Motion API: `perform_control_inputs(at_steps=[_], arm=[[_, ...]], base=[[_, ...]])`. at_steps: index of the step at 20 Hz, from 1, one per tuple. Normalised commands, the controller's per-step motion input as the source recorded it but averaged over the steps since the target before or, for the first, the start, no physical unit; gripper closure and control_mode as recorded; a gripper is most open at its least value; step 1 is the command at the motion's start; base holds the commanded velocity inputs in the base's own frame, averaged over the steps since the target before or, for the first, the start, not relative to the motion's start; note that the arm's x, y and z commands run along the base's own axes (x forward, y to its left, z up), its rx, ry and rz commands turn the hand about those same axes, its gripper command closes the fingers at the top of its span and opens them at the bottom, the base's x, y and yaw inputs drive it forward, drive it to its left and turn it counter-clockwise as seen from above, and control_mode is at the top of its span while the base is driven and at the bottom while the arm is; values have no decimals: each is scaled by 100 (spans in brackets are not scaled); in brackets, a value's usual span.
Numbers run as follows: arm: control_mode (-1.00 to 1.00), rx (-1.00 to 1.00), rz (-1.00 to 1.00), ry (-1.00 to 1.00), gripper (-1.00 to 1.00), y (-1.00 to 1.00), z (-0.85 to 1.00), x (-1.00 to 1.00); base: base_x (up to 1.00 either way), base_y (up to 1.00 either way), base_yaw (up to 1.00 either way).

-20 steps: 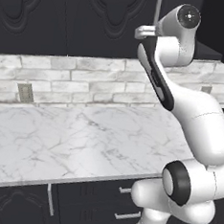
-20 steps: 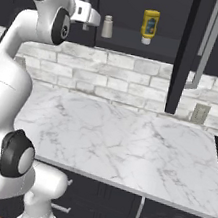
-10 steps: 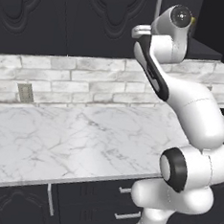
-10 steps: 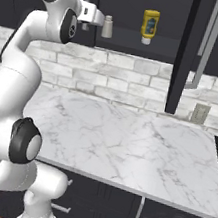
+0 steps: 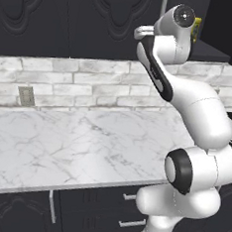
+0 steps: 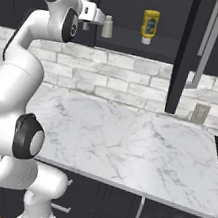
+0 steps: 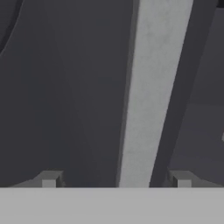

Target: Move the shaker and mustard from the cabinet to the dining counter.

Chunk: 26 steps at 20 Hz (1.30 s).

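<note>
The cabinet stands with its right door swung out, showing a dark shelf. On that shelf the grey shaker stands at the left and the yellow mustard to its right; the mustard also peeks out behind the arm. My gripper is up at shelf height just left of the shaker. In the hand view the gripper is open, with a vertical silver door handle between its fingertips, not touching them. The dining counter is out of view.
Below the cabinet runs a marble worktop with a pale brick backsplash and a wall socket. The open door's long handle juts out over the worktop on the right. Dark drawers sit under the worktop.
The arm's upper links have risen and shifted a little toward the cabinet. The hand has moved a little closer to the cabinet and the shaker.
</note>
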Motion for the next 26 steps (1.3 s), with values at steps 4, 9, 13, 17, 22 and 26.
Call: perform_control_inputs(at_steps=[4,9,13,17,22,26], arm=[[-100,0,0,0,100,11,-5,33],[-100,0,0,0,100,7,-14,40],[-100,0,0,0,100,0,-8,28],[-100,0,0,0,100,0,-7,26],[-100,2,0,0,100,-22,-17,35],[-100,6,0,0,100,-41,-18,25]], base=[[0,0,0],[0,0,0],[0,0,0],[0,0,0],[0,0,0],[0,0,0]])
